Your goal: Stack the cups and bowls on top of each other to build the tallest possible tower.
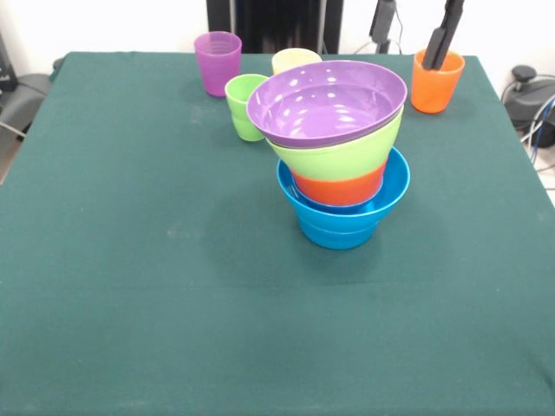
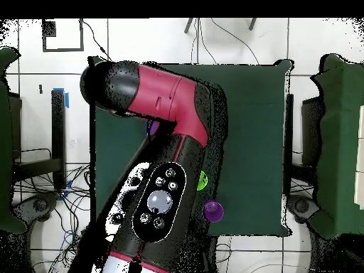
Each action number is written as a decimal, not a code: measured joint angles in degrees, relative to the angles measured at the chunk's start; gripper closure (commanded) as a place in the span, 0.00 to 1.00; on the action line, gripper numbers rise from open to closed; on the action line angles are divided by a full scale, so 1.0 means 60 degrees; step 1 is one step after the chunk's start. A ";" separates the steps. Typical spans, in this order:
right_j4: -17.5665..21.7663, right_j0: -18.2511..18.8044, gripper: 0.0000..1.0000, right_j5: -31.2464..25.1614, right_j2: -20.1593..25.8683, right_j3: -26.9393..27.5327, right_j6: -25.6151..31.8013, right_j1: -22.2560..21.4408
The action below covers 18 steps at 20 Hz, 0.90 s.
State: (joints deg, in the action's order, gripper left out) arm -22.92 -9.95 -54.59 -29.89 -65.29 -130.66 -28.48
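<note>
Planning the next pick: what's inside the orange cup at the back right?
The gripper is well above the table, its black fingers only overlapping the orange cup in the view. The cup's wall hides anything inside.

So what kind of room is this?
Probably a robot lab: a red and black robot arm over a green-covered table, loose cables beside it, and a test pile of plastic bowls.
</note>
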 measured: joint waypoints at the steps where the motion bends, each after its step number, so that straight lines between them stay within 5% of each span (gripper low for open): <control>1: 0.0000 0.0002 0.00 -0.0020 -0.0006 0.0014 0.0000 -0.0021; 18: 0.0002 -0.0034 0.00 -0.0269 -0.0181 0.0108 0.0000 -0.0282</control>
State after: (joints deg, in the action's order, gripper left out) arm -22.91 -10.15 -56.21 -30.98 -64.64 -130.66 -30.17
